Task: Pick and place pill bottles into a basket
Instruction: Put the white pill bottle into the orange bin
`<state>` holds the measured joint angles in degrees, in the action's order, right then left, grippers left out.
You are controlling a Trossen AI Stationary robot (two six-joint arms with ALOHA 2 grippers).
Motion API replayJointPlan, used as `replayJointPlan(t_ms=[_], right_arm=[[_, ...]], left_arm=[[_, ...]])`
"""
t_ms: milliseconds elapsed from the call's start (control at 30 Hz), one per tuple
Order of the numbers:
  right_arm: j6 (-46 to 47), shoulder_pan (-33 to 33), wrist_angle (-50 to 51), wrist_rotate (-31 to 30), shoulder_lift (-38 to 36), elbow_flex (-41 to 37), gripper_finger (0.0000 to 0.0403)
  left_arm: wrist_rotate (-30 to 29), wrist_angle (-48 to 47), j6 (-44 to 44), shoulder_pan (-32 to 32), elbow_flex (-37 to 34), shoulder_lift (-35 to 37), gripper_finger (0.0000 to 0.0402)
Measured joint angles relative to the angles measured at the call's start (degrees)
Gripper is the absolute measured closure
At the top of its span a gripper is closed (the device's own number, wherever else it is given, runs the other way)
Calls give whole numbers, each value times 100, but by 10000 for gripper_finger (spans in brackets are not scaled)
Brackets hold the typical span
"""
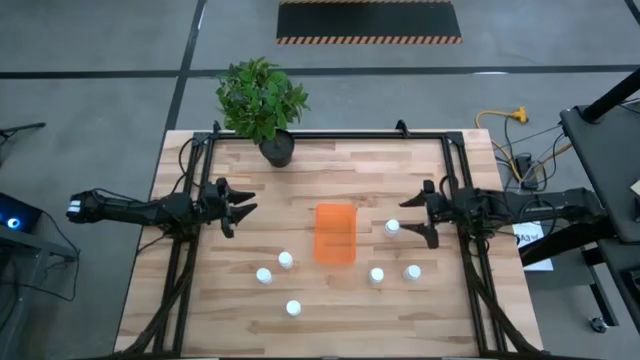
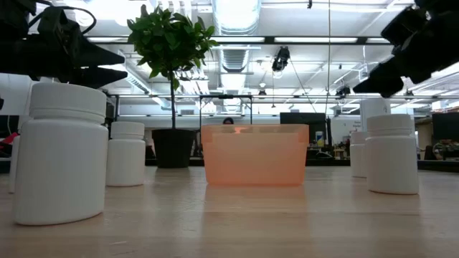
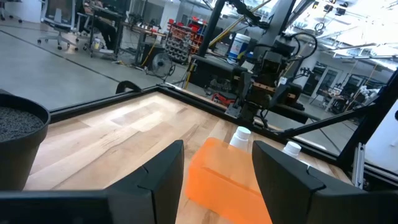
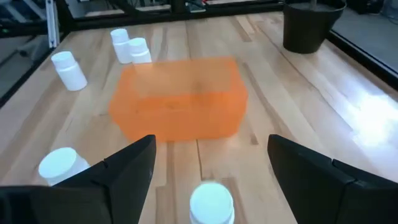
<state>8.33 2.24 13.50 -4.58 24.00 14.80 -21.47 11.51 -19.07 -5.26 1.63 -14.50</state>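
The orange basket [image 1: 335,234] stands on its base at the middle of the wooden table, with nothing in it. Several white pill bottles stand upright around it: three to its left and near side [image 1: 285,260] [image 1: 264,275] [image 1: 293,308], three to its right [image 1: 392,228] [image 1: 377,275] [image 1: 412,271]. My right gripper [image 1: 418,218] hangs open above the table to the right of the basket, with the nearest bottle [image 4: 211,202] just ahead of it and lower down. My left gripper [image 1: 243,207] hovers open to the left of the basket [image 3: 224,177], with nothing between its fingers.
A black pot with a green plant [image 1: 277,150] stands at the table's far edge, left of centre. A dark frame rail [image 1: 330,136] runs round the tabletop. Bare wood lies between the pot and the basket.
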Motion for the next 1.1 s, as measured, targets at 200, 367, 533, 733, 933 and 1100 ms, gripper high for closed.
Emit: replayJointPlan(t_ms=[200, 367, 533, 733, 933, 1100], right_arm=[[-109, 0, 442, -35, 1090, 601, 106], [-110, -4, 1302, -198, 2057, 1246, 106], [-148, -3, 1396, -207, 2749, 1662, 106], [-10, -4, 2026, -207, 3414, 2080, 106], [80, -2, 2190, -161, 3855, 2205, 108], [90, -2, 2229, -144, 4069, 2219, 118]], left_arm=[[0, 0, 0, -2, 0, 2, 228], [0, 0, 0, 0, 0, 0, 228], [0, 0, 0, 0, 0, 1, 228], [0, 1, 0, -2, 0, -1, 228], [0, 0, 0, -1, 0, 0, 228], [0, -1, 0, -1, 0, -9, 228]])
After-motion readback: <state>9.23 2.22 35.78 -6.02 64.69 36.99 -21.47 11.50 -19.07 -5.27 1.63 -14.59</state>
